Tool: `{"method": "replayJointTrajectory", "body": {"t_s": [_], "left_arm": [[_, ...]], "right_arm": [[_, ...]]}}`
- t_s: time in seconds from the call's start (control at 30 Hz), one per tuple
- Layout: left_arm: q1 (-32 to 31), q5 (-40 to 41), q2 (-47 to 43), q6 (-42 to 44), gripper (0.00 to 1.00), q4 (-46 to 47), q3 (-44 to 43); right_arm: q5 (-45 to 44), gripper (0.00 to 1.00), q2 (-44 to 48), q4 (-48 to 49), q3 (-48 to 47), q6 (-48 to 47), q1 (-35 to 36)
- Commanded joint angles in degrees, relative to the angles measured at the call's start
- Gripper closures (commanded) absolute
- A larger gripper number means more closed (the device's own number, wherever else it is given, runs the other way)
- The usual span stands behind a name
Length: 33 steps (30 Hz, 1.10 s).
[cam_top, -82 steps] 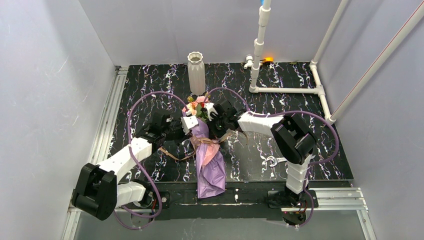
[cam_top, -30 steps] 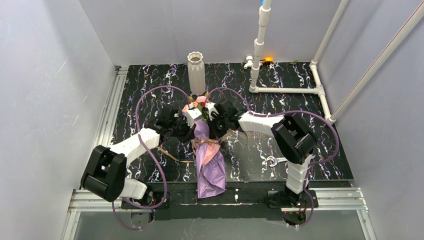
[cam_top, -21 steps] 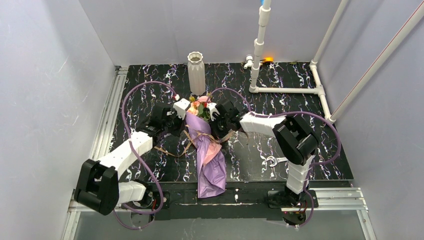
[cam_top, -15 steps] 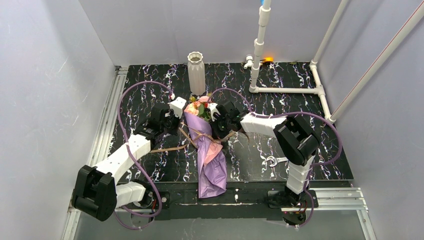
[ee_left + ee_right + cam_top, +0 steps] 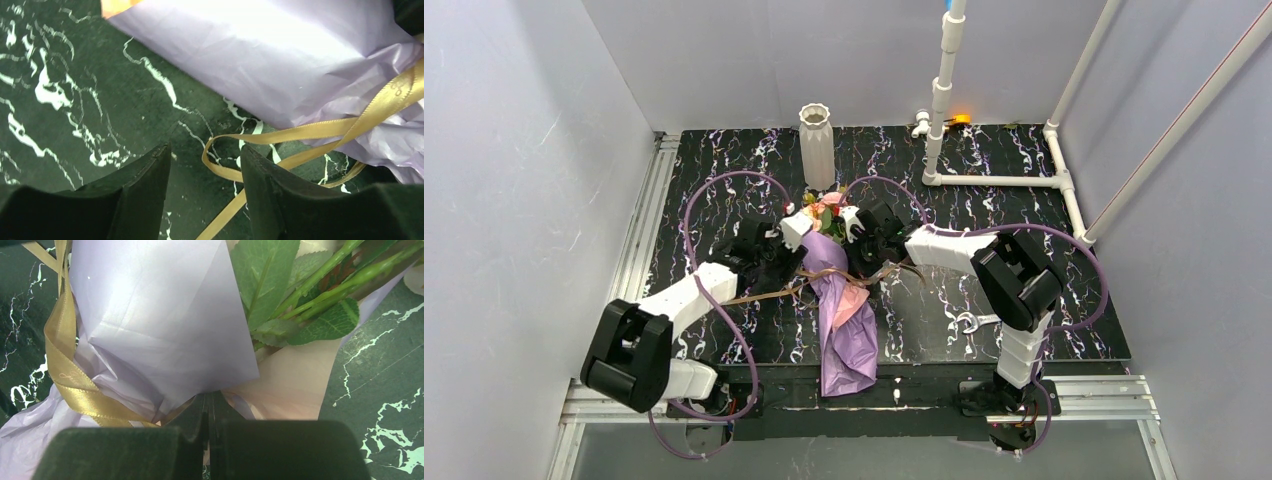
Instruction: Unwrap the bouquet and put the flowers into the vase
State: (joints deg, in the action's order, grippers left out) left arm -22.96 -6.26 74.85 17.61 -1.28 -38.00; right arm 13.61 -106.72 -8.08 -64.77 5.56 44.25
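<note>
The bouquet (image 5: 842, 300) lies on the black marbled table (image 5: 724, 180), flowers (image 5: 824, 208) pointing toward the white ribbed vase (image 5: 816, 145). Its purple paper (image 5: 260, 55) is still wound with tan-gold ribbon (image 5: 310, 131). My left gripper (image 5: 205, 155) is open just left of the wrap; a loose ribbon loop lies between its fingers, untouched. In the top view the left gripper (image 5: 800, 258) is low at the bouquet's left side. My right gripper (image 5: 210, 396) is shut on the edge of the purple paper (image 5: 150, 315), beside green stems (image 5: 320, 285). From above, the right gripper (image 5: 861, 258) is at the bouquet's right side.
A white pipe frame (image 5: 994, 180) stands at the back right, with a small orange light (image 5: 959, 120) behind it. A small metal wrench (image 5: 969, 322) lies near the right arm's base. A loose ribbon tail (image 5: 754, 294) trails left across the table.
My left gripper swung out to the left, came back against the bouquet and opened. The ribbon now hangs looser with a tail stretched left. The right gripper kept its hold.
</note>
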Motion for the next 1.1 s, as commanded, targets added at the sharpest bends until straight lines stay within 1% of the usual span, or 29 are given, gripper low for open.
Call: {"method": "replayJointTrajectory", "body": {"t_s": [0.0, 0.1, 0.17, 0.27, 0.37, 0.5, 0.6, 0.73, 0.83, 0.87, 0.93, 1.07], "left_arm": [[-1.94, -4.57, 2.71, 7.30, 0.47, 4.13, -0.48], [-2.35, -2.50, 7.00, 8.24, 0.46, 4.01, -2.44], [-2.35, -3.43, 8.10, 9.25, 0.46, 4.36, -2.60], [-2.36, -5.40, 8.30, 10.61, 0.45, 4.36, -1.89], [-2.35, -5.04, 8.18, 12.23, 0.43, 4.10, -0.60], [-2.35, -3.27, 8.10, 17.30, 0.40, 5.65, 2.66], [-2.35, 2.45, 9.07, 21.09, 0.40, 12.26, 5.76], [-2.44, 5.21, 10.81, 24.89, 0.39, 15.62, 5.39], [-2.37, 10.68, 13.42, 27.65, 0.38, 18.18, 4.23], [-2.10, 12.96, 14.59, 27.95, 0.38, 18.64, 3.41], [-0.18, 15.76, 16.31, 25.91, 0.38, 18.87, 1.18], [3.48, 16.64, 15.84, 22.56, 0.38, 18.77, -0.90]], "right_arm": [[-2.01, 0.99, -0.07, -3.54, 0.29, -1.37, -0.50], [-2.00, 0.99, -0.47, -3.45, -0.14, -1.34, -0.48], [-2.16, 0.99, -0.67, -3.42, -0.42, -1.34, -0.51], [-2.35, 0.99, -0.91, -3.44, -0.79, -1.43, -0.48], [-2.45, 0.99, -0.94, -3.44, -0.80, -1.59, -0.63], [-2.47, 0.99, -0.88, -3.26, -0.49, -1.61, -0.67], [-2.47, 0.99, -0.67, -3.26, -0.14, -1.61, -0.77], [-2.36, 0.99, -0.57, -3.50, 0.17, -1.66, -0.86], [-2.19, 0.99, -0.55, -3.76, 0.24, -1.85, -0.84], [-2.18, 0.99, -0.60, -3.87, 0.26, -1.87, -0.85], [-2.15, 0.99, -0.60, -3.88, 0.35, -1.87, -0.94], [-1.99, 0.99, -0.28, -4.01, 0.56, -2.00, -0.92]]}}
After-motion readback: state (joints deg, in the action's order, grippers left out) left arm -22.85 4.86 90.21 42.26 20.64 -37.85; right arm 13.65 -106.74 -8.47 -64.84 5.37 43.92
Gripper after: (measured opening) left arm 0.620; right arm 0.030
